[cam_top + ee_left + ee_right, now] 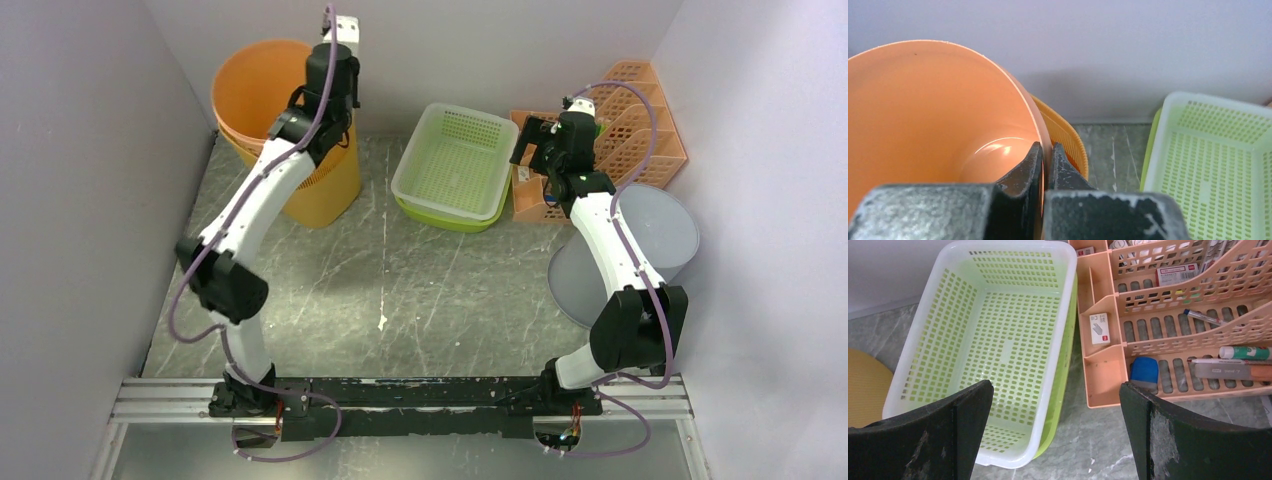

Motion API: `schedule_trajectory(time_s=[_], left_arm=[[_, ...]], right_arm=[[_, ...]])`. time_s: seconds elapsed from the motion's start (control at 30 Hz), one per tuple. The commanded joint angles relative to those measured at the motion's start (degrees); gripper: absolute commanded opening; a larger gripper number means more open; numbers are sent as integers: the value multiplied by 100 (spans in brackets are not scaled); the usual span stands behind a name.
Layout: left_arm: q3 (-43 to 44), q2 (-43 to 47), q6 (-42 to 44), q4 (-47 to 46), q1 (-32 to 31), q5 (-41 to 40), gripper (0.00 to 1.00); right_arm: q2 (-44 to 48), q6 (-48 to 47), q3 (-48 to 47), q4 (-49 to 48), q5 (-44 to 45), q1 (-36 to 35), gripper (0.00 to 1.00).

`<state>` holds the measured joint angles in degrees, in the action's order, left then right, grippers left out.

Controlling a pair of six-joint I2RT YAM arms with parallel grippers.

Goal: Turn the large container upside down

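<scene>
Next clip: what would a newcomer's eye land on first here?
First, the left gripper in the far left corner, pinching the rim of the orange bucket with one finger inside the wall and one outside. Next, the right gripper, wide open and holding nothing, hovers at the back right over the white-and-green mesh basket and the peach desk organizer beside it.

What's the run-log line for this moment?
left arm: jaws shut on rim of large orange plastic bin, mouth up | right arm: jaws open over white mesh plastic basket | flip: not yet done
</scene>
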<state>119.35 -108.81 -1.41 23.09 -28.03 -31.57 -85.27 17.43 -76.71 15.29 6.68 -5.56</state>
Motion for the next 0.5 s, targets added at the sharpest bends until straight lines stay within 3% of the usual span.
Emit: schedule_trajectory(time_s=[0.0,0.3,0.47], left_arm=[[-105,1242,1201,-1107,-215,-989,7],[-667,2446,2051,-2086,-1035,-1400,7],[-759,3226,1385,-1878,-1229,-625,7]], right_arm=[[-66,119,75,-108,-130,52,100],[55,207,173,-149,-96,52,100],[178,273,320,-228,34,48,100]])
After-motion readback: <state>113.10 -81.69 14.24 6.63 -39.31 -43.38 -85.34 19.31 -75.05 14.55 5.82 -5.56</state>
